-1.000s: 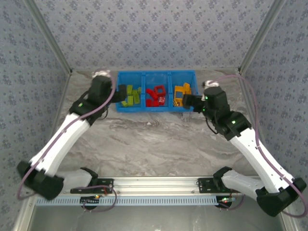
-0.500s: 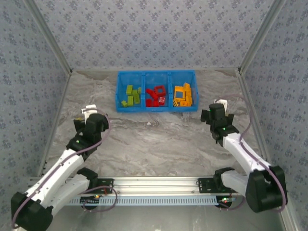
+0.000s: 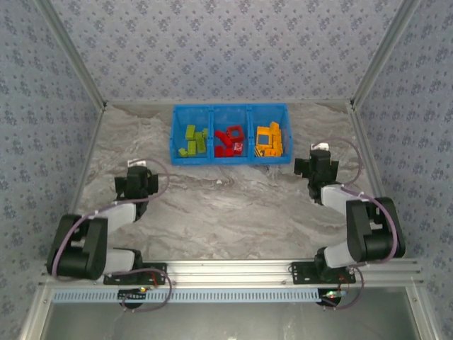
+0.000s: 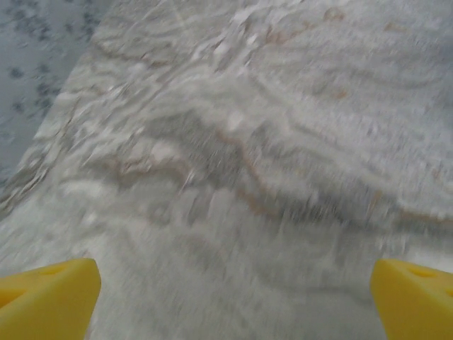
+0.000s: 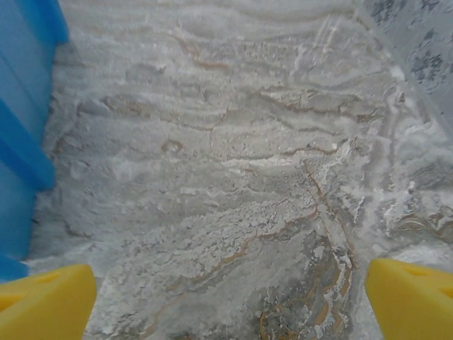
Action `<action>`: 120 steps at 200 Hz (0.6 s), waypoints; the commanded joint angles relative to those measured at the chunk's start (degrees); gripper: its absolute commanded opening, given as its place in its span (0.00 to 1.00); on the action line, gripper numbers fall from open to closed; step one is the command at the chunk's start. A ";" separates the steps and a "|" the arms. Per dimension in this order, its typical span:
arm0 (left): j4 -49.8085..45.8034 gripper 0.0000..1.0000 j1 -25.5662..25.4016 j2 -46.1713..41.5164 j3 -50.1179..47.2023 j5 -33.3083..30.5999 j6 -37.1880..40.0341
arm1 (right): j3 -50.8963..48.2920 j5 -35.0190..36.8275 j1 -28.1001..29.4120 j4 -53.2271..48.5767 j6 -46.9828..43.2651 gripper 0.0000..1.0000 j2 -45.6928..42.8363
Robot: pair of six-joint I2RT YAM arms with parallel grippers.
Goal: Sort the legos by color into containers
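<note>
Top external: legos [image 3: 230,140] color-grouped inside blue bin [image 3: 226,160] at tabletop [image 3: 233,205] far edge. Left tool [image 4: 233,294], right tool [image 5: 230,297] spread, empty; sorting apparently done.

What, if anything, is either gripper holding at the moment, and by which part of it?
Nothing is held. The left gripper and the right gripper both stand open over the table, nothing between the jaws; the legos lie in the blue bin.

A long blue plastic bin [image 3: 231,161] of 3 side-by-side compartments sits at the far middle of the grey marbled tabletop [image 3: 226,212]. Lime green plastic bricks [image 3: 192,142] lie in its left compartment, red plastic bricks [image 3: 229,140] in the middle, orange-yellow plastic bricks [image 3: 269,139] in the right. The black-and-white left arm [image 3: 85,244] lies nearer-left of the bin, the right arm [image 3: 369,228] nearer-right.
</note>
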 commanded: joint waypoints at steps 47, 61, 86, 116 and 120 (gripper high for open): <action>33.95 0.98 7.26 11.56 -3.36 14.57 -1.87 | -5.95 -13.39 -5.83 18.12 -3.45 1.00 2.41; 33.02 0.98 7.27 9.65 -4.78 14.81 -2.34 | -10.13 -14.78 -6.07 28.64 -3.84 1.00 4.94; 25.80 0.98 7.52 11.06 0.18 15.63 -2.32 | -9.78 -12.26 -5.30 26.21 -3.67 1.00 4.22; 24.77 0.98 7.47 10.64 0.38 15.36 -2.36 | -9.44 -13.23 -5.98 25.42 -3.17 1.00 4.19; 25.65 0.98 7.52 10.84 0.21 15.37 -2.29 | -9.30 -13.29 -6.03 25.04 -3.16 1.00 4.11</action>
